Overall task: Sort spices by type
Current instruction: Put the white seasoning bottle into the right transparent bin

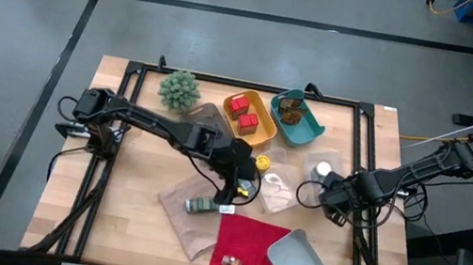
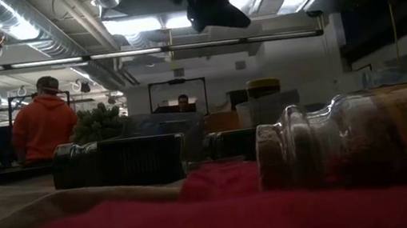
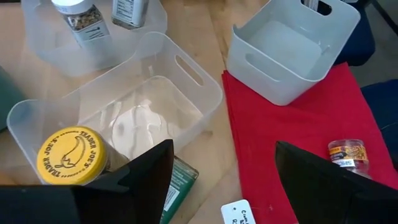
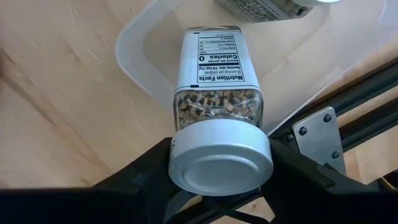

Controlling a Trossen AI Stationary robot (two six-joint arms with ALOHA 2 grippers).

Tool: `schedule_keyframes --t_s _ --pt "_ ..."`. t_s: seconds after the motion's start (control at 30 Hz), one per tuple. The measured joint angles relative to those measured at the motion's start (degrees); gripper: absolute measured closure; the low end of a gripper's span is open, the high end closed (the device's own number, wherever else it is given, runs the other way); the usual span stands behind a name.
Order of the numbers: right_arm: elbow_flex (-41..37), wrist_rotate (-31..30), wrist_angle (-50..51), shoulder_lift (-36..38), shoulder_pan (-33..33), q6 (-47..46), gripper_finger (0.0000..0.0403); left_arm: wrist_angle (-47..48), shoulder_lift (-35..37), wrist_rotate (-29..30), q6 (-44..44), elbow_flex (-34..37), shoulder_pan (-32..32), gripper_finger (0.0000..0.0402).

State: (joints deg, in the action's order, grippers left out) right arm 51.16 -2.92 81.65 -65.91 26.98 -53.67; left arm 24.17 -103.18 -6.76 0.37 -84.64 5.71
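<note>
The right gripper (image 4: pixel 221 177) clamps a white-capped spice jar (image 4: pixel 219 124) only by its cap's rim, so it may tilt and slip out over the clear tray (image 4: pixel 149 37), while the left gripper (image 3: pixel 224 180) hangs open beside the yellow-capped jar (image 3: pixel 69 155).

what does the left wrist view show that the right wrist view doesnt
Only the left wrist view shows the yellow-capped jar, the grey bin on the red cloth, and a small jar lying there, past the open left claw.

Only the right wrist view shows the right claw around a white-capped jar.

Both show the wooden table.
</note>
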Motion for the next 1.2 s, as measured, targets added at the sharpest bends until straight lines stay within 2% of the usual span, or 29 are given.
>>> schedule_keyframes --t_s 0.27,0.57,0.87,1.2 --pt "0.00 2.43 -4.46 0.00 0.00 4.04 0.0189 0.01 0.00 -0.02 0.11 0.00 1.54 0.0139" --pt "0.00 2.07 -4.14 0.00 0.00 4.72 0.0188 0.00 0.00 -0.09 2.09 0.00 2.54 0.0139" --pt "0.00 0.93 -4.22 0.00 0.00 9.40 0.0147 -0.82 -0.06 -0.07 2.22 -0.02 2.54 0.0139" --pt "0.03 1.09 -4.03 0.00 0.00 9.42 0.0148 -0.79 -0.07 -0.04 2.24 -0.02 2.52 0.0139"
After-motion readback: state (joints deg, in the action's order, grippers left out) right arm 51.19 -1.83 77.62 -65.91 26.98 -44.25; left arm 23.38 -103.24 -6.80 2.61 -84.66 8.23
